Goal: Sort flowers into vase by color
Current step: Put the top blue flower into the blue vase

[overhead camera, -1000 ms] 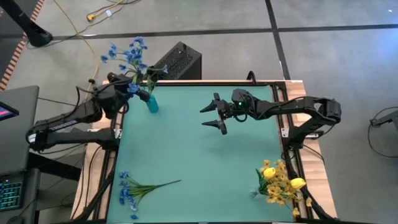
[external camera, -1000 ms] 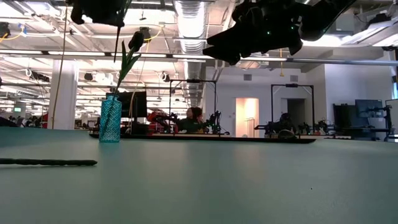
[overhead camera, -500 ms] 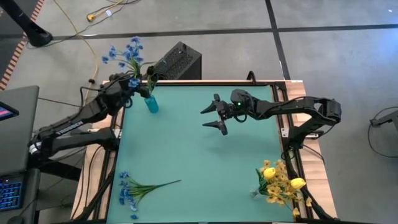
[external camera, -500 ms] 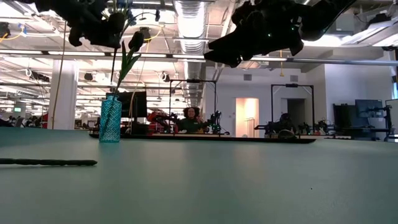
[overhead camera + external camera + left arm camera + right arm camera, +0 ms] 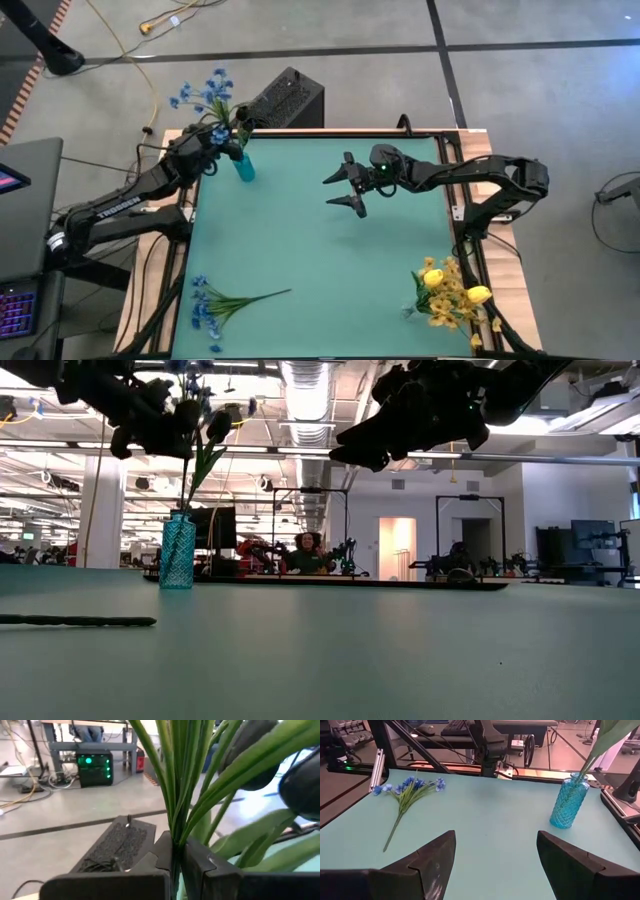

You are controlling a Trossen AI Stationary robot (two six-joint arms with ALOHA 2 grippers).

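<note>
Since the earlier frames, left gripper [image 5: 212, 150] has drawn its blue sprig [image 5: 205, 95] closer over the blue vase [image 5: 243, 167]; right gripper [image 5: 348, 186] holds position. High view: second blue sprig [image 5: 215, 303] lies well apart from the vase, yellow flowers [image 5: 447, 290] farthest. Low view: vase [image 5: 177, 550] upright, dark bud [image 5: 218, 426] above it. Left wrist view: fingers [image 5: 200, 870] clamp green stems [image 5: 176, 790]. Right wrist view: jaws spread, empty, facing the vase [image 5: 568, 802].

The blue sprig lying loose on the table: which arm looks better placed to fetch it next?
Probably the right. Its gripper hangs open and empty over mid-table, facing the loose blue sprig. The left gripper is shut on stems above the blue vase.
</note>
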